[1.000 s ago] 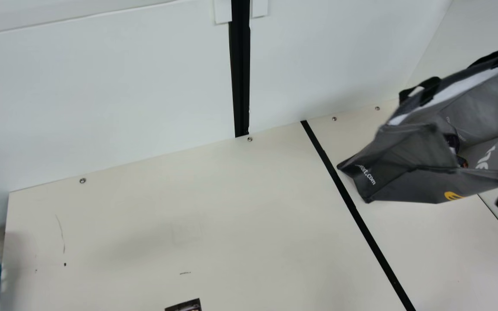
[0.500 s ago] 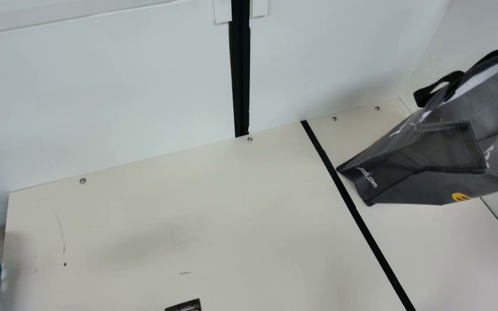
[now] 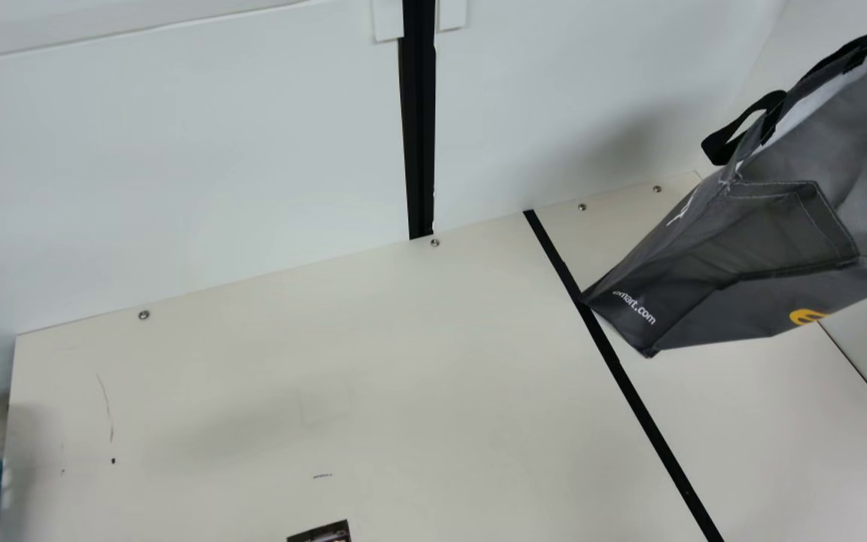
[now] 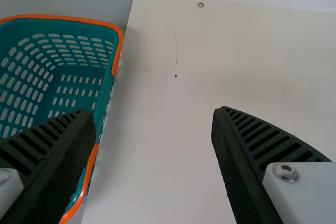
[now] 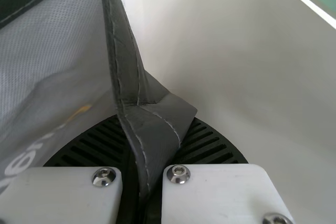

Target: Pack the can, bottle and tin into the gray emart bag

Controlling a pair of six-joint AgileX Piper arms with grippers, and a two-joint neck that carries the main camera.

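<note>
- While I held on to the gray emart bag (image 3: 749,278), its top had just gone higher in the main view, and its bottom had stayed by the black stripe (image 3: 633,391).
- A second before, I could see dark things down inside its mouth. Now its side was turned more to me.
- That meant I was lifting or tipping the bag by its top. I guessed some packing was done, but I could not tell how much.
- The bag was near the far right corner of the counter (image 3: 328,376), leaning over, with its low end toward the black stripe.
- My right gripper (image 5: 144,150) was pinching a folded bit of the bag's gray edge. The cloth went up from between my two jaws.
- My left gripper (image 4: 152,113) was spread wide with nothing in it, over the counter's left edge, near the basket (image 4: 63,18). The bag was well apart from it.
</note>
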